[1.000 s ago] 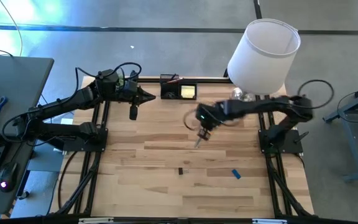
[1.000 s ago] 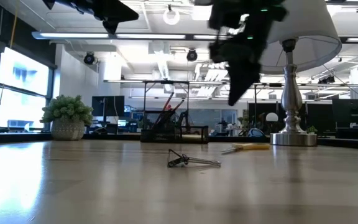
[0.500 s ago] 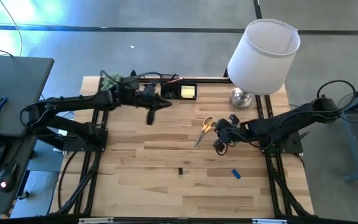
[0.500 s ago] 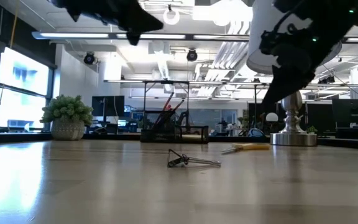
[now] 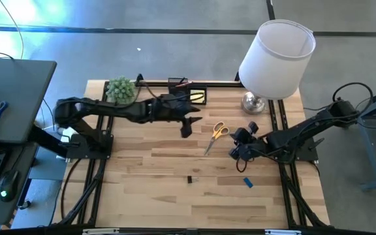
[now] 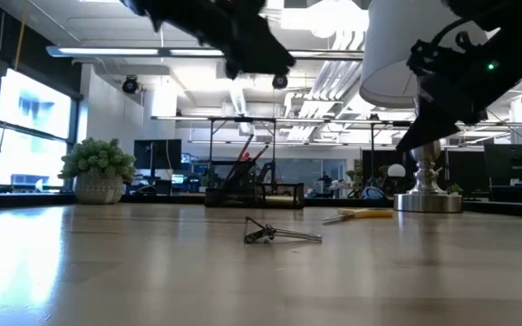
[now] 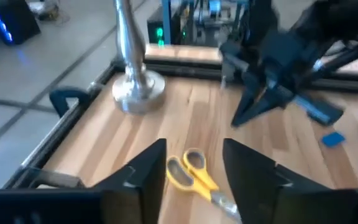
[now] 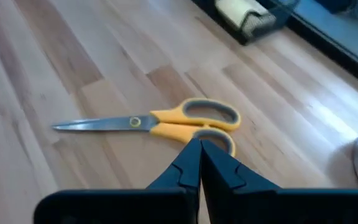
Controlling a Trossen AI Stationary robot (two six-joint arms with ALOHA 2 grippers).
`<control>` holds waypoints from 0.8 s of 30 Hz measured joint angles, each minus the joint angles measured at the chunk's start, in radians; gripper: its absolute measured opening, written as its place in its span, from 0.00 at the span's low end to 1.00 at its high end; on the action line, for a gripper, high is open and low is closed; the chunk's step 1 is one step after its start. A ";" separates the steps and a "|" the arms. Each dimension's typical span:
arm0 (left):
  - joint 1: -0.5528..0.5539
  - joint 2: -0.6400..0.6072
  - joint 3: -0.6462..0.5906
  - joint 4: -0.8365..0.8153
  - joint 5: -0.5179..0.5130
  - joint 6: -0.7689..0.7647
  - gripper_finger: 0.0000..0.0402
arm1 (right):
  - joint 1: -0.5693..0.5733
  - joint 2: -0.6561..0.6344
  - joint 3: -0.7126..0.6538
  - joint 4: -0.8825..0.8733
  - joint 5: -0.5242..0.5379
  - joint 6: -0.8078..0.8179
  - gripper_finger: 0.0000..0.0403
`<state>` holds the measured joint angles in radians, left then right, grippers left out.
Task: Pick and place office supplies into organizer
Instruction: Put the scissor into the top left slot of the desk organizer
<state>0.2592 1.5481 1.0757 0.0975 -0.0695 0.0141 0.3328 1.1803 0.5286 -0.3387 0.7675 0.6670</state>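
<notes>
High view shows that over the last second the two arms have both moved. The left gripper, which had hung by the organizer at the table's far edge with its fingers shut, has swung out across the table toward the middle and now hangs above the wood just beside the yellow-handled scissors. In the left wrist view its fingers stand parted with nothing between them, and the scissors lie on the table right ahead of the gap. The right gripper, which a second ago was over the scissors' spot, has drawn back toward the table's right edge; its fingers are pressed together and carry nothing, though they point at the scissors' handles. The scissors lie flat on the table, a little right of centre, well apart from the organizer. Nearer the front edge a small black clip and a small blue block wait on the bare wood, while pens and a yellow sticky-note pad already sit in the organizer. Judging by this, the right arm is lining up the scissors pick, and its shut fingers must open before a descent and grasp; the task looks partly done, with three loose items left.
</notes>
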 joint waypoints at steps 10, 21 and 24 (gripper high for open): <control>0.002 0.018 0.077 -0.149 -0.022 0.055 0.43 | -0.177 0.001 -0.007 0.015 -0.338 -0.100 0.07; 0.003 -0.181 0.074 -0.349 -0.108 0.144 0.26 | -0.482 0.014 -0.007 0.058 -0.519 -0.143 0.24; 0.003 -0.190 0.073 -0.379 -0.107 0.171 0.21 | -0.530 0.053 -0.007 0.088 -0.581 -0.144 0.24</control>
<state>0.2623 1.3576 1.1488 -0.2815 -0.1768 0.1852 -0.1975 1.2329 0.5217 -0.2504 0.1861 0.5232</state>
